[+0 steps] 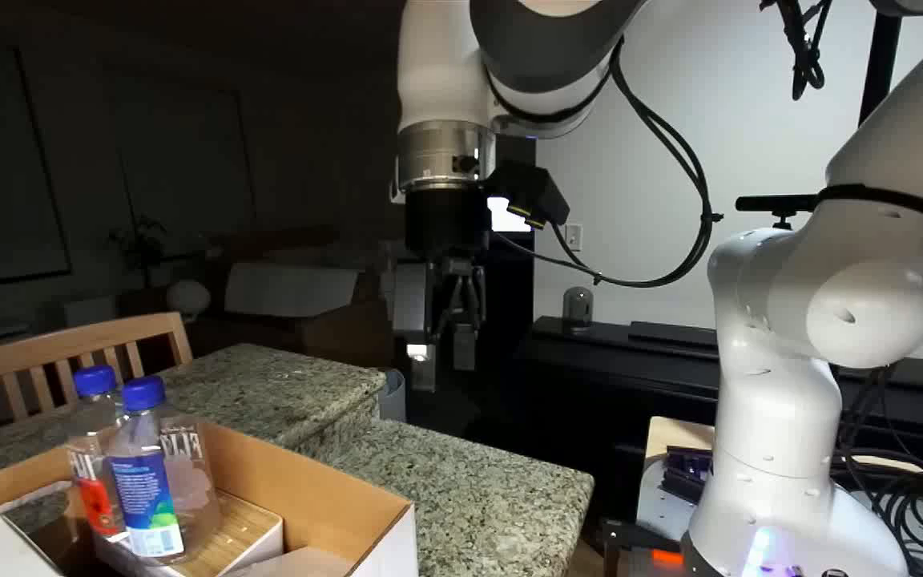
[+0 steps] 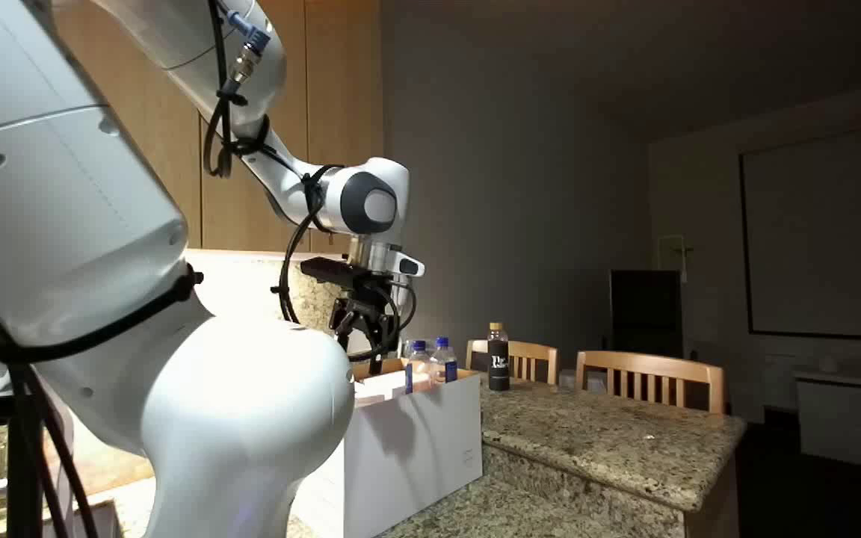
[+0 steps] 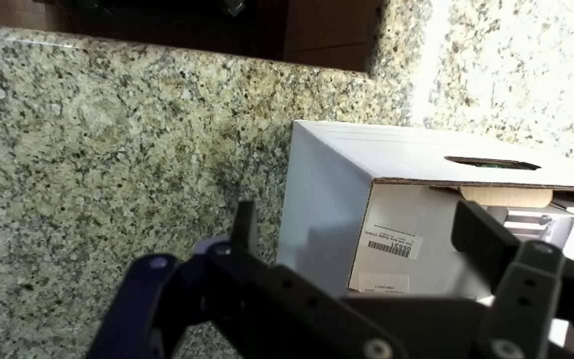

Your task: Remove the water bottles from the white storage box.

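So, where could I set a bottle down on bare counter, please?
The lower counter between its edge and the box, in the wrist view; in an exterior view, most of the raised counter between the dark bottle and the near corner. Crowded: inside the box, two water bottles and packages.

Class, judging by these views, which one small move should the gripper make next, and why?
Probably shift the open, empty gripper sideways toward the blue-capped bottles: both exterior views show it off to one side of them, while they stand in the white box.
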Controlling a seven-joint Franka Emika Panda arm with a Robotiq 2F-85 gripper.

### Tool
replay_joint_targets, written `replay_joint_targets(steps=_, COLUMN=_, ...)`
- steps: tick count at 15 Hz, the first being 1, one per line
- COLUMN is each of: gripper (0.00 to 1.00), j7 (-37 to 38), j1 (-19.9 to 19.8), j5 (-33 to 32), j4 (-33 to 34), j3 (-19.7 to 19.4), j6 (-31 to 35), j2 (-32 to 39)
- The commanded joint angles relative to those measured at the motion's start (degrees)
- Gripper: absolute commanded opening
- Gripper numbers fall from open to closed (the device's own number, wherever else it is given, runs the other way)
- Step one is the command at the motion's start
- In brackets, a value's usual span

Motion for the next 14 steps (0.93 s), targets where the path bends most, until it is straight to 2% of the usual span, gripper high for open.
replay_joint_targets(steps=1, gripper=1.0, j7=-0.15, j1=-0.34, j5=0.15, j4=0.09, j3=0.27, j6=-0.19, j2=-0.05)
replay_joint_targets(steps=13, gripper=1.0, j7=-0.15, j1=-0.34, j5=0.14, j4=0.09, j3=0.26, j6=-0.19, j2=-0.05)
replay_joint_targets(steps=14, gripper=1.0, j7=1.56, j1=-0.84, j5=-0.33, j4=0.39, j3=1.25, j6=1.11, j2=0.25)
